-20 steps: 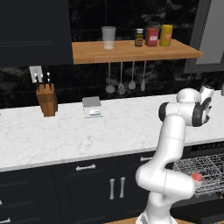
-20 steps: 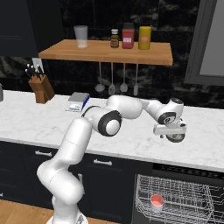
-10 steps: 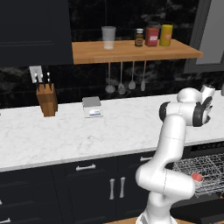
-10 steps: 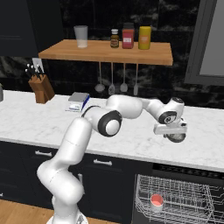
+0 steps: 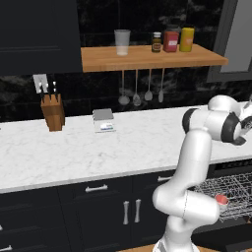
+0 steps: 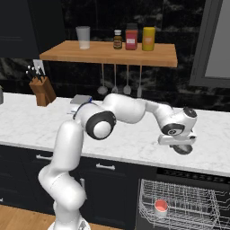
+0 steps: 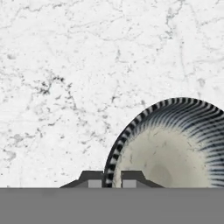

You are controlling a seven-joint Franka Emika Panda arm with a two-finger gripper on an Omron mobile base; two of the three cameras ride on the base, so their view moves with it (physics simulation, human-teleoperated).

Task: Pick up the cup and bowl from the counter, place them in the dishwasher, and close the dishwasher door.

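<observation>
In the hand view the bowl (image 7: 173,146) fills the lower right of the frame, a pale cream basin with a dark striped rim, held above the white marble counter (image 7: 78,70). Its left rim runs straight down between the two dark fingertips at the bottom centre, so the gripper (image 7: 112,180) sits right on the bowl's edge, one finger (image 7: 94,178) outside the rim and the other inside. The fingers stand close together, with just the thin rim between them, clamped on the bowl.

In the right base view the gripper (image 6: 179,146) points down at the right of the frame, just above the counter (image 6: 27,121), with the dark bowl (image 6: 183,148) beneath it.

The red cup (image 6: 161,206) sits in the wire rack of the open dishwasher (image 6: 202,202) at the lower right of that view, well below the hand. In the left base view the cup (image 5: 221,199) shows at the right edge, in the rack (image 5: 236,189) behind the arm.
</observation>
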